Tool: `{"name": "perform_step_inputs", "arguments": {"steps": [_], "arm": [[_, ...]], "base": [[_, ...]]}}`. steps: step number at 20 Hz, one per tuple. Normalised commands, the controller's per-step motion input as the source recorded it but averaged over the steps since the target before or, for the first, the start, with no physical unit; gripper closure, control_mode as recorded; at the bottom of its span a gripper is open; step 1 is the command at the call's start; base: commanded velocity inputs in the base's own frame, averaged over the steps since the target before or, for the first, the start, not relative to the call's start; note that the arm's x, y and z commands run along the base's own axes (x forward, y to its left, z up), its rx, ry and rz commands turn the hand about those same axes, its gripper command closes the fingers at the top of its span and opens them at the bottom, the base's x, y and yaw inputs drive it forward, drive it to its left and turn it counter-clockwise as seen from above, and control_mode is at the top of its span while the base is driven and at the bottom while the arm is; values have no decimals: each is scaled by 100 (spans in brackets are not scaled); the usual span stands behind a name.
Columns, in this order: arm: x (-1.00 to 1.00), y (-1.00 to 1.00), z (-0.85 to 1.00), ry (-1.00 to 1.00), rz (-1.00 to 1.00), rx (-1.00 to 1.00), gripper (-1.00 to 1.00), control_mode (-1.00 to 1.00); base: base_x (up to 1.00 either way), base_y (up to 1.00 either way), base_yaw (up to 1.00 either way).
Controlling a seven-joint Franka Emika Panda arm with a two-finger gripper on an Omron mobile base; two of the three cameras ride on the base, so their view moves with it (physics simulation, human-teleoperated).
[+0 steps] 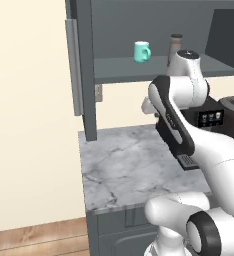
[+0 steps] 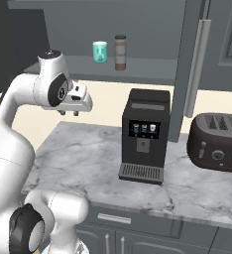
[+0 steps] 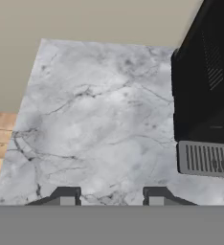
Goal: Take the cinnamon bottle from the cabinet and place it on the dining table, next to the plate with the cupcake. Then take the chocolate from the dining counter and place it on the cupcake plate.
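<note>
The cinnamon bottle [image 1: 175, 47] [image 2: 120, 52], a clear jar of brown powder with a dark cap, stands upright on the shelf of the open dark grey cabinet [image 1: 84, 75] [image 2: 152, 64], right of a teal mug [image 1: 141, 51] [image 2: 100, 51]. My gripper [image 2: 68, 113] [image 3: 111, 196] hangs well below the shelf, pointing down at the marble counter [image 3: 85, 119]. Its fingertips stand apart with nothing between them. The dining table, plate, cupcake and chocolate are out of view.
A black coffee machine [image 2: 145, 134] [image 1: 209, 117] [image 3: 205, 95] stands on the counter [image 2: 78, 158] just right of my hand. A dark toaster [image 2: 217, 141] sits further right. The cabinet door with its silver handle [image 1: 74, 65] [image 2: 202, 64] is swung open.
</note>
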Motion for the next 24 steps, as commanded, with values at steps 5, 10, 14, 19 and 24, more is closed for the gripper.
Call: {"name": "perform_step_inputs", "arguments": {"steps": [5, 10, 14, 19, 24], "arm": [[-24, 0, 0, -12, 0, 0, -100, -100], [-46, -1, 12, -48, 0, 0, -100, -100], [-16, -10, 34, -15, -5, 0, -100, -100], [-1, -18, 53, 5, -5, 0, -100, -100], [10, -25, 53, 1, -5, -3, -100, -100]], "base": [[0, 0, 0], [0, 0, 0], [0, 0, 0], [0, 0, 0], [0, 0, 0]]}}
